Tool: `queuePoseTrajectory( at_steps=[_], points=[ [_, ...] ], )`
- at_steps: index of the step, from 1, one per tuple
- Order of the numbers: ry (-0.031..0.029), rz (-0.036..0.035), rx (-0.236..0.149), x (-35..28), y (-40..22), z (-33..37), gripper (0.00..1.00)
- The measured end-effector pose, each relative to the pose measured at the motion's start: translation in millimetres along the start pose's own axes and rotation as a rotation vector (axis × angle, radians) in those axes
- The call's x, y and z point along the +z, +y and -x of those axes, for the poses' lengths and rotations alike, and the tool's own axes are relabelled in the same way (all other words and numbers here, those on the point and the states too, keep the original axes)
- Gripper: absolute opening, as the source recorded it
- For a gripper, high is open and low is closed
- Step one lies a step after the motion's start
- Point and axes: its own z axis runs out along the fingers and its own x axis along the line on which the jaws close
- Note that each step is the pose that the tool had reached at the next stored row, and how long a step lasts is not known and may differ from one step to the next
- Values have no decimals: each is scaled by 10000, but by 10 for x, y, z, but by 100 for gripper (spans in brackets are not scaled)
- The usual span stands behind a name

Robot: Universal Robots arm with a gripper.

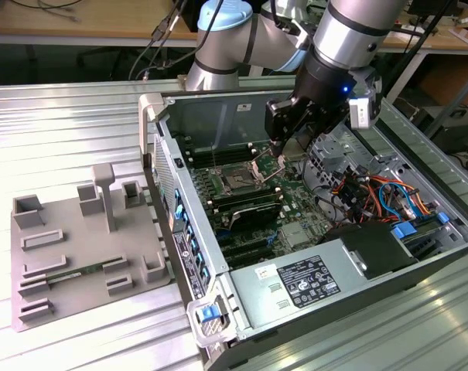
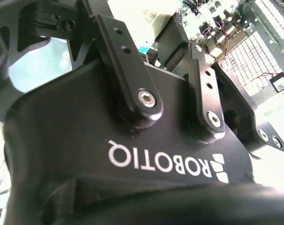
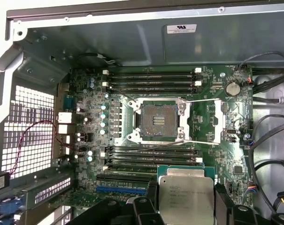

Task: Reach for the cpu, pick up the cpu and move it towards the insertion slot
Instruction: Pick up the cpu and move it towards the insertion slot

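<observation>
Hand (image 1: 282, 154) above the open computer case (image 1: 419, 154), pinching the cpu (image 3: 186, 199).

Between my black fingers (image 3: 141, 211) I hold the cpu flat, its silvery top showing in the first wrist view. It hangs over the green board (image 3: 217, 82), near the insertion slot (image 3: 156, 121) but apart from it; the slot's metal bracket (image 3: 207, 123) stands open. On the table (image 1: 79, 124), the grey tray (image 1: 79, 255) lies beside the case.
</observation>
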Motion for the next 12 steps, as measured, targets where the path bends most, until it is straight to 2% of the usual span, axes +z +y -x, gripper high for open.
queuePoseTrajectory(
  at_steps=[12],
  points=[
    [1, 0, 1, 27, -1, 0, 55]
  ],
)
